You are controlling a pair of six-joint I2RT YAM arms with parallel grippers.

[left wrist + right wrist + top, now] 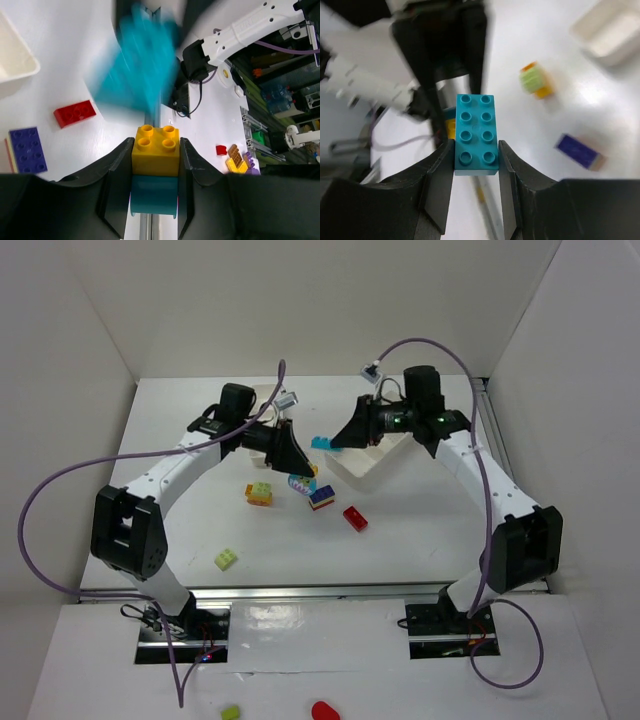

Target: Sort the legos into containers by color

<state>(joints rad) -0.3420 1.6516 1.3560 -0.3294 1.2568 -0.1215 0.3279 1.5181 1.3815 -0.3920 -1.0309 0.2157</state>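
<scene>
My left gripper [297,470] is shut on a yellow brick [155,149] stacked on a cyan piece [154,196], held above the table's middle. My right gripper [336,443] is shut on a long cyan brick [475,134], close to the left gripper; this brick appears blurred in the left wrist view [137,65]. On the table lie an orange and green brick [259,493], a blue-purple and yellow brick [322,497], a red brick [355,518] and a lime green brick [226,559]. One white tray [378,458] sits under the right gripper. A second tray is behind the left gripper.
White walls enclose the table on the left, back and right. A metal rail [320,591] runs along the near edge by the arm bases. A lime piece [231,712] and a red piece [322,709] lie on the floor in front.
</scene>
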